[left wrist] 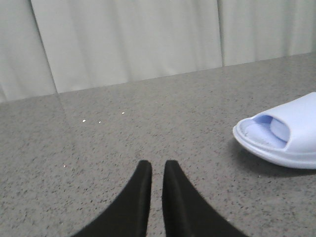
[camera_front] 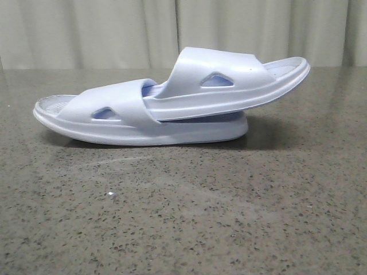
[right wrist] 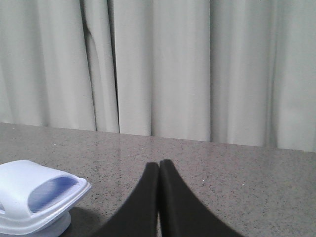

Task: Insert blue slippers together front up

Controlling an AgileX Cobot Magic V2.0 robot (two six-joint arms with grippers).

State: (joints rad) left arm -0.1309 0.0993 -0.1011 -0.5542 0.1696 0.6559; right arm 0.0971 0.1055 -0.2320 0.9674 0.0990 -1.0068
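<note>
The left gripper point(left wrist: 157, 170) has its black curved fingers almost together, with a thin gap, and holds nothing. The right gripper point(right wrist: 159, 168) is closed, fingers touching, also empty. The blue slippers point(camera_front: 172, 100) lie on the speckled stone table point(camera_front: 183, 217), one pushed under the strap of the other. They are smooth moulded foam with triangular side holes.

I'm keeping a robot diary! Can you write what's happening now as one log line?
slippers: upper slipper tucked into lower slipper, lying on table | left fingers: nearly shut, holding nothing | right fingers: shut, holding nothing
</note>
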